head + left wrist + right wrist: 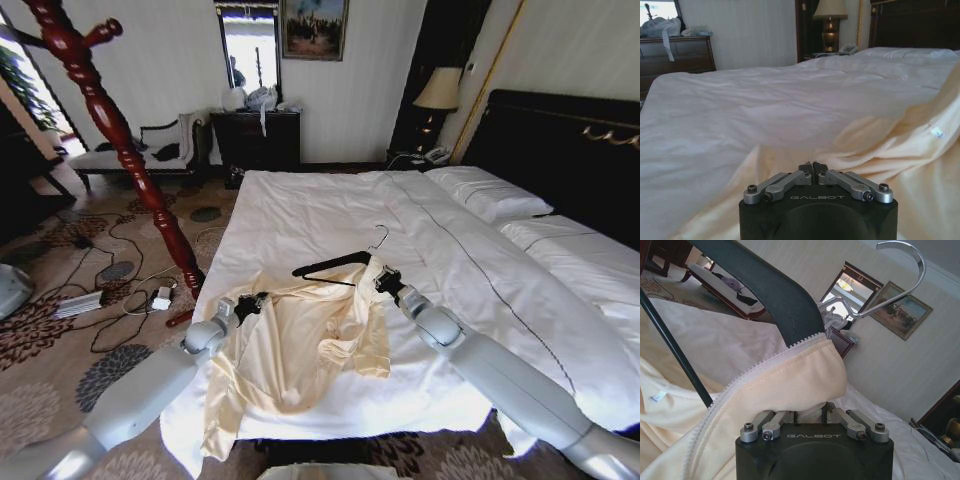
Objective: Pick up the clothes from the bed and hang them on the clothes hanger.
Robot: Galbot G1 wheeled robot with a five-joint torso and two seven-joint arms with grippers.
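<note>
My left pincer is pinched tight on the clothes near the bed's foot edge. My right pincer clamps the garment's zippered edge, just under the clothes hanger.

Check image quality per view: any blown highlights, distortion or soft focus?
Head view: wide-angle bowing, the coat stand leans outward; the window at far left is blown out; the white bed is bright but keeps its folds. Left wrist view: the left gripper is sharp, the cream top soft and pale. Right wrist view: glare on the hanger hook; the right gripper is in shadow.
</note>
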